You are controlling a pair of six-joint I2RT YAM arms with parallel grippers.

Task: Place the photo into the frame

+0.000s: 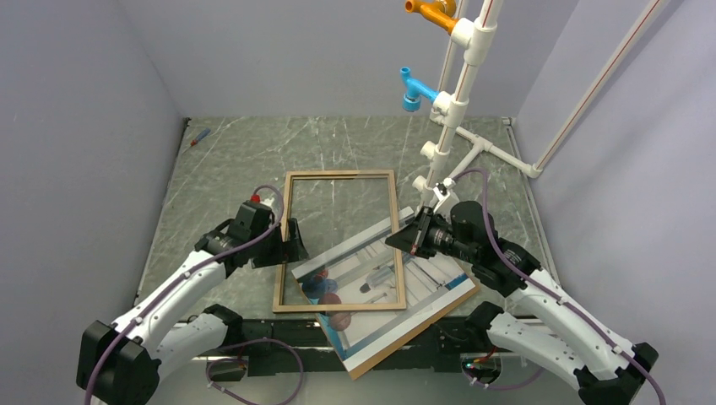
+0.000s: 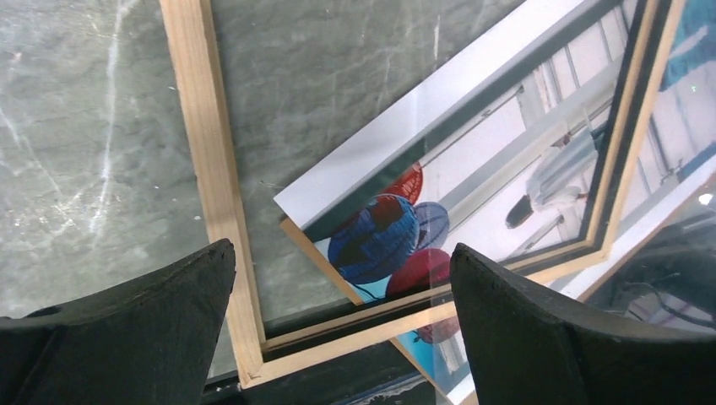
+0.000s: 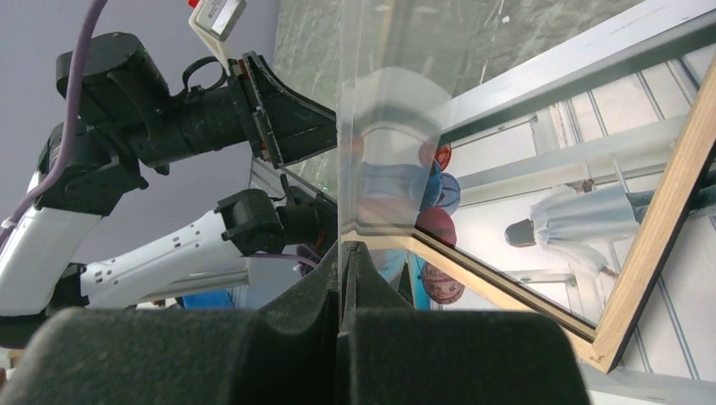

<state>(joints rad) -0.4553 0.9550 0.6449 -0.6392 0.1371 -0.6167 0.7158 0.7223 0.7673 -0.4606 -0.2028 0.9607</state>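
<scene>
The frame (image 1: 340, 175), thin light wood, lies flat on the table's middle. Under its near end the photo (image 1: 439, 285) lies askew, running out to the right on a brown backing board (image 1: 414, 336). My right gripper (image 1: 412, 243) is shut on the edge of a clear sheet (image 1: 355, 253) that it holds tilted over the frame's right rail. The right wrist view has that sheet (image 3: 380, 126) standing on edge between the closed jaws of my right gripper (image 3: 342, 253). My left gripper (image 2: 342, 287) is open and empty above the frame's near left corner (image 2: 207, 152), with the photo's spheres (image 2: 380, 236) beyond it.
A white pipe stand (image 1: 460, 93) with orange and blue fittings rises at the back right, its foot close behind my right arm. A small red and blue tool (image 1: 199, 137) lies at the back left. Grey walls close in both sides.
</scene>
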